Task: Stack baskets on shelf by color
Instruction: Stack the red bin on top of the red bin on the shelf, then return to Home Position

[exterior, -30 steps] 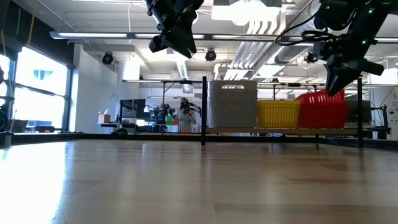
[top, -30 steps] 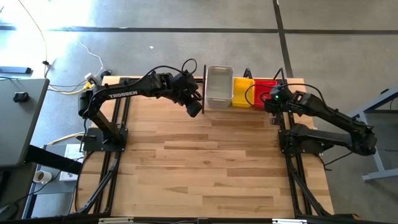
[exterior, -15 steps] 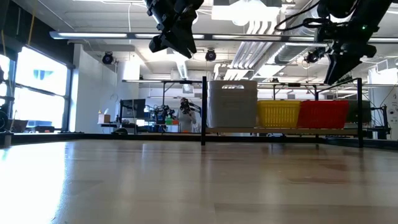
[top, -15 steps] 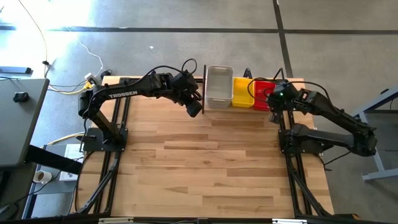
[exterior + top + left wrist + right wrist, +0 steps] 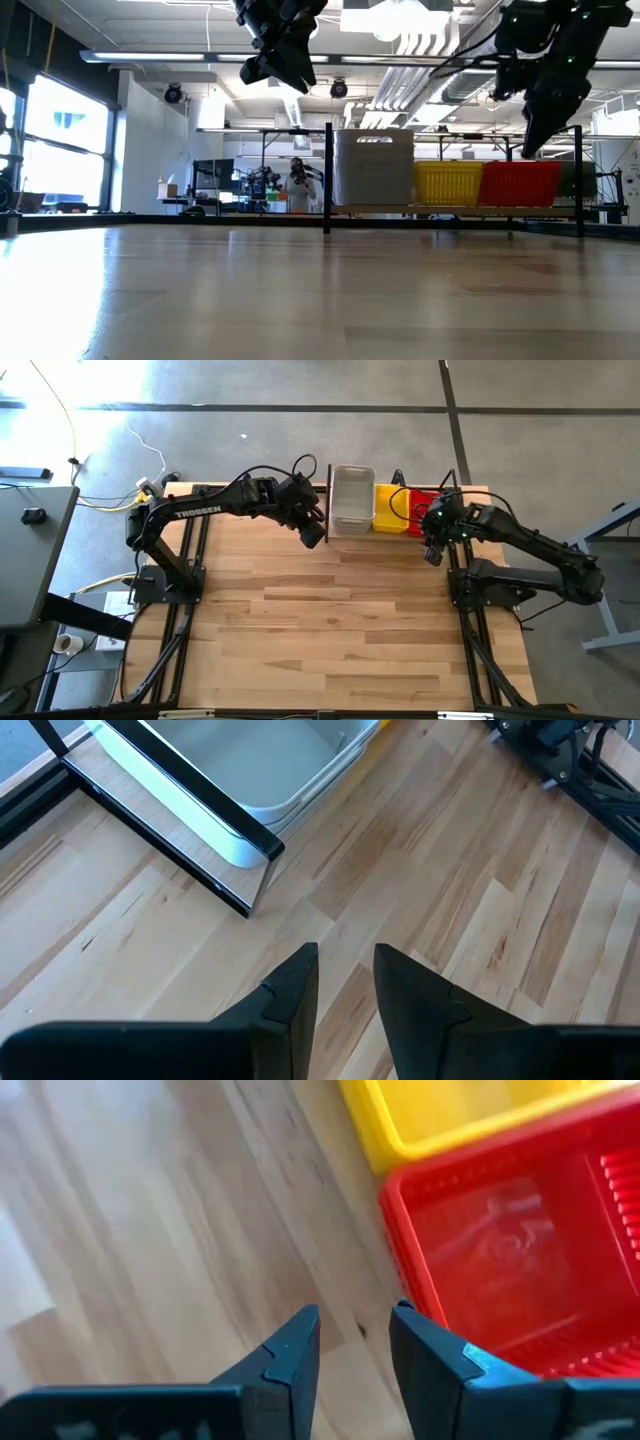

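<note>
Bare wooden worktop (image 5: 330,620) stretched out front, with nothing loose left on it to fetch. Shelf (image 5: 455,208) at the far edge, loaded with three stacks side by side: clear baskets (image 5: 352,498) at the left end, yellow baskets (image 5: 388,508) in the middle, red baskets (image 5: 422,500) at the right end, each colour apart from the others. Right hand (image 5: 432,550) raised just in front of the red stack, holding nothing, fingers (image 5: 285,1355) a little parted over bare wood beside the red rim. Left hand (image 5: 312,532) raised near the shelf's left post, likewise holding nothing, fingers (image 5: 296,990) slightly apart. Judged as the closing step: last red basket apparently placed, sorting seemingly complete. Next move probably a clean retreat of the left arm from the shelf, with the right hand moving further in over the red stack.
</note>
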`<state>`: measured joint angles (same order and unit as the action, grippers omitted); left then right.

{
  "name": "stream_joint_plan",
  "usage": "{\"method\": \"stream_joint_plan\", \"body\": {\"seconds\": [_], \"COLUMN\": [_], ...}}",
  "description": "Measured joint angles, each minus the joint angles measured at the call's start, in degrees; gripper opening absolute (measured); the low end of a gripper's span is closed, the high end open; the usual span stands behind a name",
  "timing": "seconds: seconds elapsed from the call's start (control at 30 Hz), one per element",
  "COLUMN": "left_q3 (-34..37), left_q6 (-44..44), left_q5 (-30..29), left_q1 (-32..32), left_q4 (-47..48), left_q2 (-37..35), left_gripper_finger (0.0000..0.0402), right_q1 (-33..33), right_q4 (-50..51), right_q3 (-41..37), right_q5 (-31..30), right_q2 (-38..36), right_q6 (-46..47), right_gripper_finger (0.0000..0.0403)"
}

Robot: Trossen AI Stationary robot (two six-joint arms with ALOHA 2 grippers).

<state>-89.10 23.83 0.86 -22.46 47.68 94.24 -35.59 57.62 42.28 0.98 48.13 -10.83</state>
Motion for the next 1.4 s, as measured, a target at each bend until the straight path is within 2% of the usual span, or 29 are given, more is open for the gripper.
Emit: {"method": "stream_joint_plan", "body": {"seconds": [0.3,0.47,0.7,0.9,1.0,1.13,1.27,1.4], "left_q3": [0.00,0.00,0.00,0.00,0.61,4.66,12.40,22.07], "left_q6": [-0.01,-0.02,-0.02,-3.66,-6.27,-7.09,-7.56,-7.55], "left_q5": [0.00,0.00,0.65,0.59,0.40,0.44,0.53,6.72], "left_q1": [0.00,0.00,0.00,0.17,0.54,1.21,2.36,2.82], "left_q4": [-0.13,-0.13,-0.13,-0.68,-1.39,-1.74,-5.67,-14.22], "left_q2": [0.00,0.00,0.00,-2.58,-4.53,-8.71,-14.36,-21.05], "left_gripper_finger": [0.0090,0.0090,0.0090,0.0090,0.0090,0.0090,0.0090,0.0090], "right_q1": [0.02,0.00,0.02,0.00,0.00,0.00,0.85,5.53], "right_q4": [0.54,0.80,1.41,5.24,4.56,0.18,-8.79,-17.51], "right_q3": [0.00,0.00,0.39,5.43,7.88,10.30,10.38,10.14], "right_q5": [-6.66,-10.58,-6.67,-6.47,-3.97,2.48,9.06,9.80], "right_q2": [7.98,9.74,8.23,6.24,5.03,3.71,2.15,1.52], "right_q6": [0.57,2.27,3.49,9.45,12.52,18.03,24.04,31.23], "right_gripper_finger": [0.0110,0.0110,0.0110,0.0110,0.0110,0.0110,0.0110,0.0110]}}
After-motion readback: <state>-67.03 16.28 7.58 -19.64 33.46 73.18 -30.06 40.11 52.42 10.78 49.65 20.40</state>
